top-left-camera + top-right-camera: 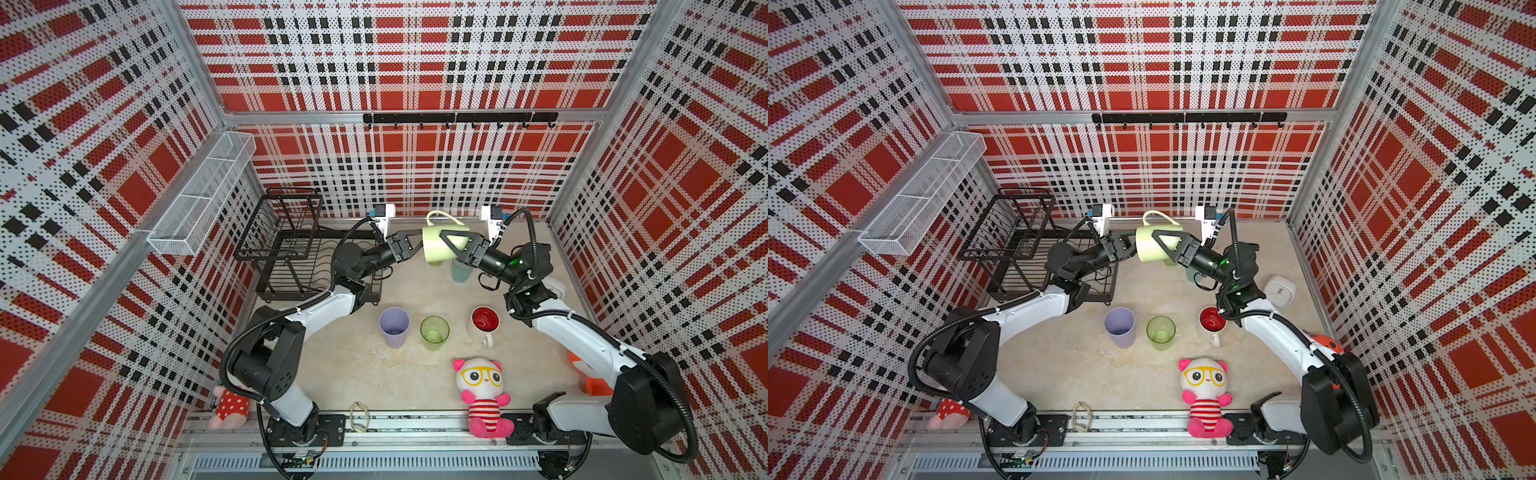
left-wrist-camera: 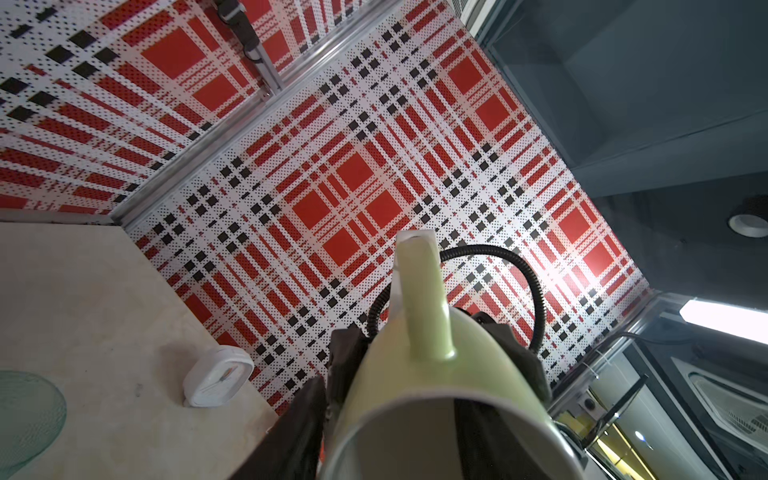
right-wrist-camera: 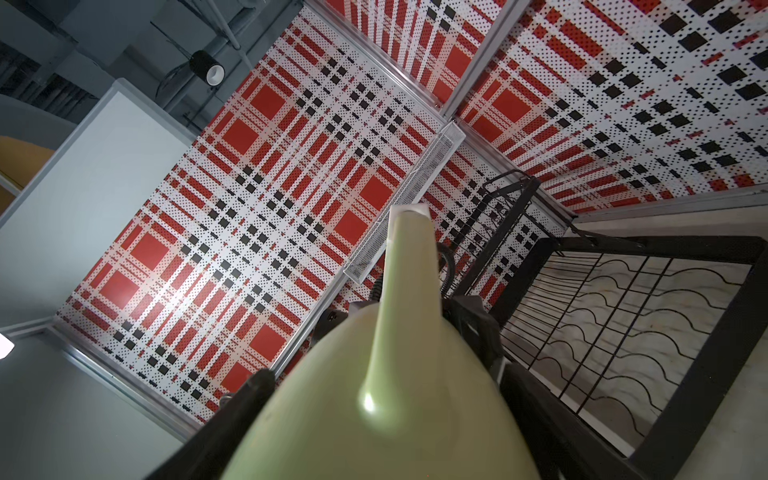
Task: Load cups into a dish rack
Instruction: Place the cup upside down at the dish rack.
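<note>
A: Where is the pale green mug [image 1: 434,249] [image 1: 1146,245]?

B: In both top views it hangs just above frame centre, right of the dish rack [image 1: 270,255]. It lies on its side, handle toward the top of the frame, mouth facing the left gripper [image 1: 415,243].

A: Who has it?

B: The right gripper [image 1: 444,245] clasps its body, with 1 black finger lying across the mug's side. The left gripper meets the rim; whether it pinches or is loose cannot be told.

A: And the other cups?

B: 3 stand in a row lower down: lavender cup [image 1: 394,326], bright green tumbler [image 1: 434,332], white mug with red inside [image 1: 484,322]. A teal tumbler [image 1: 460,272] peeks out just beneath the held mug.
</note>
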